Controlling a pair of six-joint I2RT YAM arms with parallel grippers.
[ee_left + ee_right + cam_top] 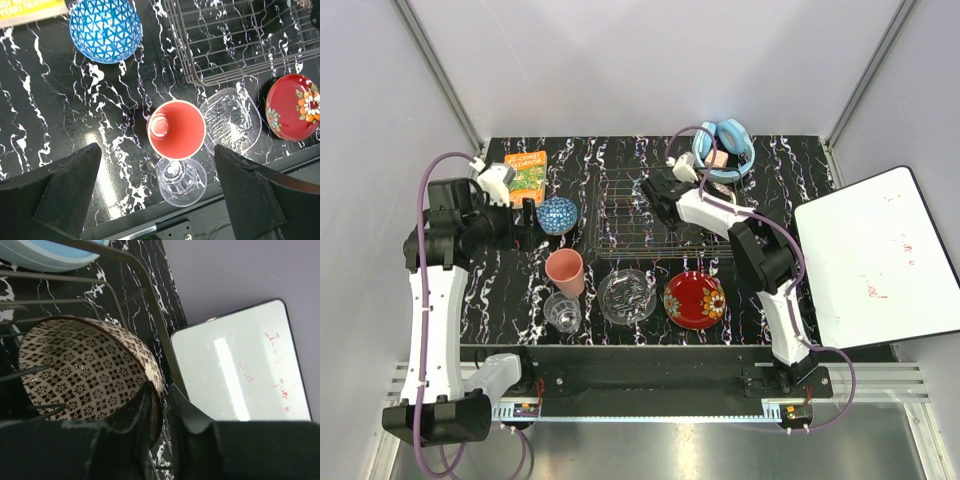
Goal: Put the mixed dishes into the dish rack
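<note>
A beige bowl (80, 370) with a brown pattern lies tilted inside the wire dish rack (630, 225). My right gripper (162, 390) straddles the bowl's rim, slightly open, with a thin gap beside the outer finger. In the top view that gripper (658, 195) hides the bowl. The left gripper (157, 149) hangs wide open above the salmon-pink cup (176, 129) and the clear tumbler (181, 182), holding nothing. On the table stand the blue patterned bowl (558, 214), the clear glass dish (627, 296) and the red floral plate (695, 299).
Light-blue headphones (723, 148) lie just behind the rack's far right corner. An orange-green book (525, 172) sits at the back left. A white board (880, 260) lies off the table's right edge. The cup, tumbler, dish and plate line the near edge.
</note>
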